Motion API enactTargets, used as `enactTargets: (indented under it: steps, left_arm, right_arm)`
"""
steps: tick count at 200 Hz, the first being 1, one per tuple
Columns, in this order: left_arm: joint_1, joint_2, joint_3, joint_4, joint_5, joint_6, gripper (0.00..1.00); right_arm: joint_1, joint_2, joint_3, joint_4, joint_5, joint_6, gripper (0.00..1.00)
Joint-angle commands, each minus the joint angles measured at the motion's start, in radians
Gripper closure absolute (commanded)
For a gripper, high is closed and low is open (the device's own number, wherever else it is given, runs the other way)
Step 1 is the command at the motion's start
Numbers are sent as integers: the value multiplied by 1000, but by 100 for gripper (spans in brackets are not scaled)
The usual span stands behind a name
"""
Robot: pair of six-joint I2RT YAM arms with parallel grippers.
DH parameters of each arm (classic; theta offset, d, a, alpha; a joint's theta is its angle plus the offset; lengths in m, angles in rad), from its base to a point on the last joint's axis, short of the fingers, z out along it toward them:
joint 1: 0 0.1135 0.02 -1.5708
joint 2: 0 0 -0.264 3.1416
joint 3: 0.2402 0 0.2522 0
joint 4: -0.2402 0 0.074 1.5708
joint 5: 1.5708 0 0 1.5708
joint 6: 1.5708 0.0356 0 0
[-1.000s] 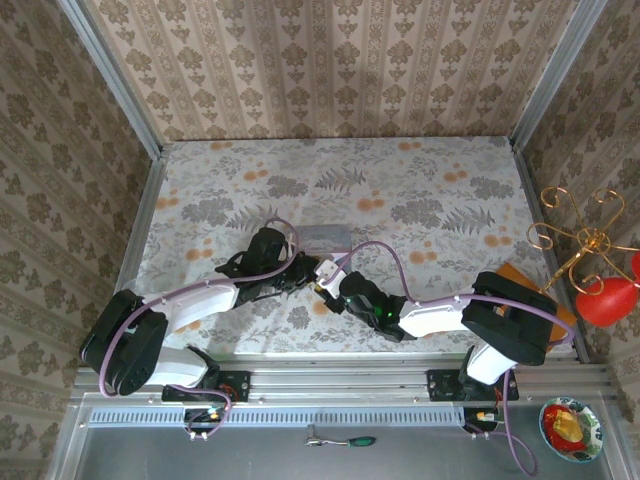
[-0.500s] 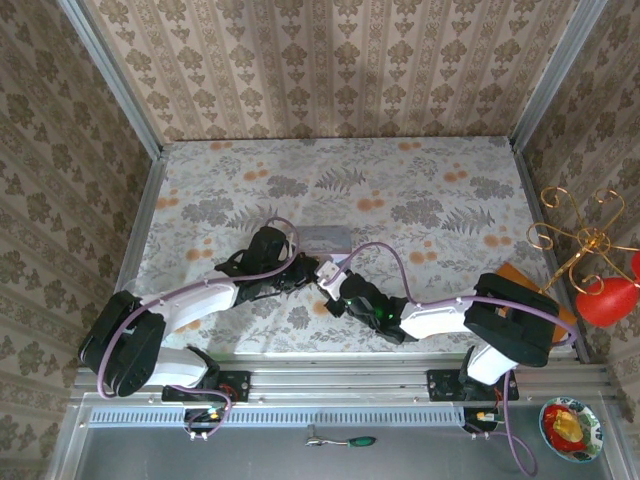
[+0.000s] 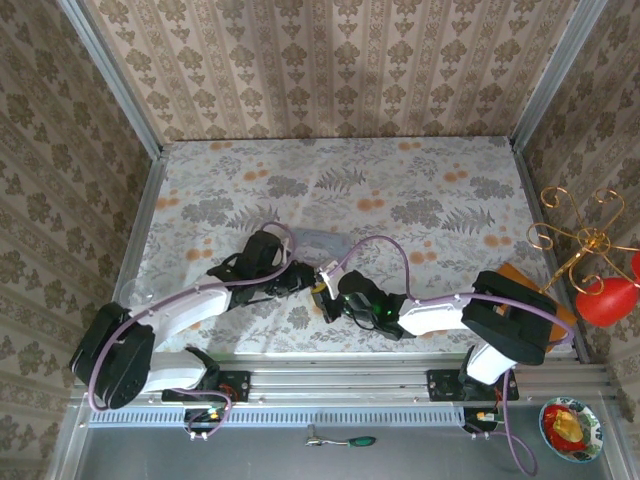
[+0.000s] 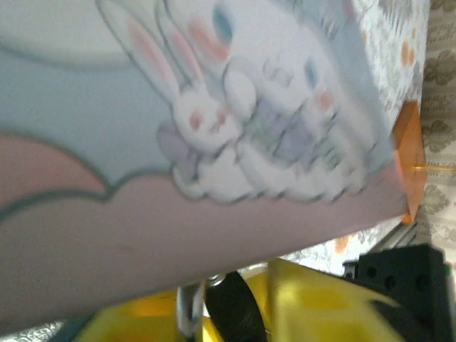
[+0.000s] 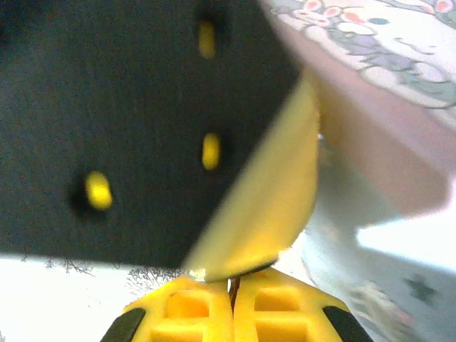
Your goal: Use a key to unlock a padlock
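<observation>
In the top view my two grippers meet just in front of the pale-blue cartoon tin [image 3: 322, 240]. The left gripper [image 3: 303, 280] is opening around the tiny dark padlock [image 4: 235, 306], whose silvery shackle [image 4: 189, 310] shows between the yellow fingers [image 4: 328, 299]. The tin's rabbit print [image 4: 214, 121] looms close above them. The right gripper [image 3: 326, 293] faces the left one, nearly touching. In the right wrist view its yellow fingers [image 5: 192, 306] are pressed together on a thin dark sliver, the key [image 5: 234, 288]. The left gripper's black and yellow finger [image 5: 263, 206] sits right in front of it.
An orange block [image 3: 520, 280] lies by the right wall, beside a gold wire stand [image 3: 580, 240] and a red heart shape [image 3: 605, 300]. A screwdriver [image 3: 345, 440] and a bowl [image 3: 570, 428] rest on the front rail. Patterned walls close in the table [image 3: 420, 190].
Both grippers have shifted slightly left and nearer, staying tip to tip. The left arm's elbow has swung outward to the left. The tin looks slightly turned.
</observation>
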Motion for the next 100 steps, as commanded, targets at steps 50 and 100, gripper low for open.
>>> enactTargets:
  steps: [50, 100]
  left_arm:
    - [108, -107, 5, -127, -99, 168, 46]
    - [142, -9, 81, -190, -160, 258, 38]
  right_arm:
    - [6, 34, -8, -177, 105, 65, 100]
    - [5, 83, 48, -270, 43, 53, 80]
